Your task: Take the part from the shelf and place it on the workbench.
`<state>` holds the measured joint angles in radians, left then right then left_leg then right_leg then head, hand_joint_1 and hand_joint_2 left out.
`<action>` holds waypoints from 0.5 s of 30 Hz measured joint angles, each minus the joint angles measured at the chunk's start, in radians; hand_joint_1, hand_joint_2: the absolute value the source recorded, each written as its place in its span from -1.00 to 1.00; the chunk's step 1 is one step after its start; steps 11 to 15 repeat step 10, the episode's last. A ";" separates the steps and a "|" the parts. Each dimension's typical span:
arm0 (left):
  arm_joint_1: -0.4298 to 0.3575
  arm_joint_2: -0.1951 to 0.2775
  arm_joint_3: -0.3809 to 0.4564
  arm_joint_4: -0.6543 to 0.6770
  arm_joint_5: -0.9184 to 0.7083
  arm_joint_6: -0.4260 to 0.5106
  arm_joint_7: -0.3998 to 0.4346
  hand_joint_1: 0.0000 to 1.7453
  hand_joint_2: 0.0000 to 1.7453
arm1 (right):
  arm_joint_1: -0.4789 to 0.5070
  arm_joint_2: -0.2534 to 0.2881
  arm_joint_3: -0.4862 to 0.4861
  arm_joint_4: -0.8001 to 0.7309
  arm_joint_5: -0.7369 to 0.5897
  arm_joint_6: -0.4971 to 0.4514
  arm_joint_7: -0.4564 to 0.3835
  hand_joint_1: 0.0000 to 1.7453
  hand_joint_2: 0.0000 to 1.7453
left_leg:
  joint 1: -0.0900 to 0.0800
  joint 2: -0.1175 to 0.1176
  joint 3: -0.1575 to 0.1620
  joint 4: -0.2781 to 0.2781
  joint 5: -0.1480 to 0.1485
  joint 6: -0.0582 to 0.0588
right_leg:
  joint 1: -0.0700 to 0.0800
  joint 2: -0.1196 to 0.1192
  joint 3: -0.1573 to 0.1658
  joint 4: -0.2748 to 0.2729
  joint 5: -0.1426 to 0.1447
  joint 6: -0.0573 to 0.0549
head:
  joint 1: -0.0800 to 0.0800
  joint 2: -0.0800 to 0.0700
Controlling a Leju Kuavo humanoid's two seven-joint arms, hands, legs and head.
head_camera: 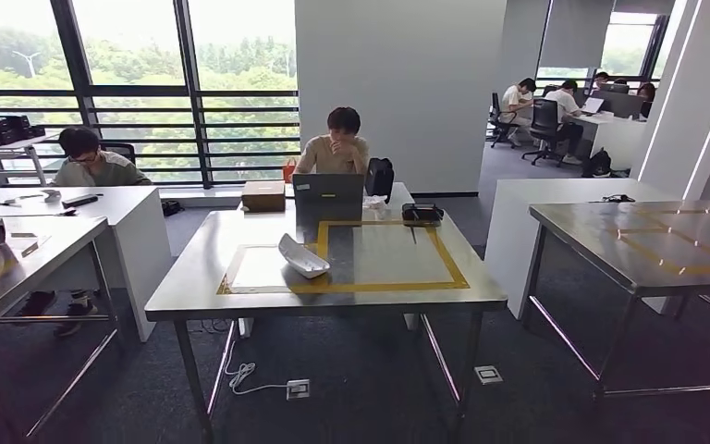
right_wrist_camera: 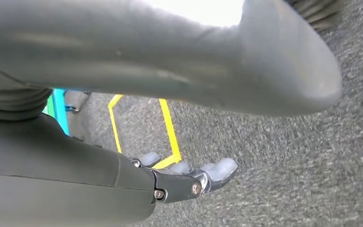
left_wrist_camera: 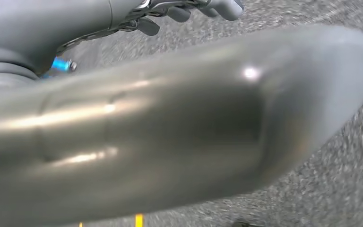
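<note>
White part (head_camera: 303, 256) lies on the surface (head_camera: 194, 277), on the clear sheet's left edge at the yellow tape square (head_camera: 453, 268), well away from both hands. Left hand (left_wrist_camera: 189, 12) and right hand (right_wrist_camera: 189, 179) hang over grey carpet (right_wrist_camera: 288, 165), fingers extended, apart, holding nothing.

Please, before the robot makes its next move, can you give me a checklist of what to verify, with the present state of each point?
1. White part lies on the workbench: ok.
2. Part fully inside the yellow tape frame: not ok, it lies across one strip.
3. Left robot hand holds nothing: ok.
4. Right robot hand holds nothing: ok.
5. Seated person is apart from the part: ok.
</note>
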<state>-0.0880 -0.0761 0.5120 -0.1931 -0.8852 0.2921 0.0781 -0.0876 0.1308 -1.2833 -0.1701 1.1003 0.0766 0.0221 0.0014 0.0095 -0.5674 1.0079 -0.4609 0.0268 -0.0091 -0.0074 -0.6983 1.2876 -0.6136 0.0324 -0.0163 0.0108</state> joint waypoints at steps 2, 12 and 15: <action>-0.002 -0.001 -0.017 0.000 -0.031 -0.010 -0.001 -1.00 -1.00 | -0.001 0.000 0.000 0.000 0.002 0.006 -0.019 -1.00 -1.00 | 0.000 0.001 -0.037 0.009 0.026 -0.004 | 0.000 0.000 0.047 0.002 0.042 -0.001 | 0.001 0.000; -0.027 -0.013 -0.084 0.001 -0.100 -0.084 -0.015 -1.00 -1.00 | -0.013 0.002 0.000 0.000 0.010 -0.005 -0.021 -1.00 -0.33 | 0.003 -0.001 -0.088 0.012 0.094 -0.047 | 0.010 0.001 0.230 -0.282 0.058 -0.050 | 0.000 0.000; -0.027 -0.013 -0.084 0.001 -0.100 -0.084 -0.015 -1.00 -1.00 | -0.013 0.002 0.000 0.000 0.010 -0.005 -0.021 -1.00 -0.33 | 0.003 -0.001 -0.088 0.012 0.094 -0.047 | 0.010 0.001 0.230 -0.282 0.058 -0.050 | 0.000 0.000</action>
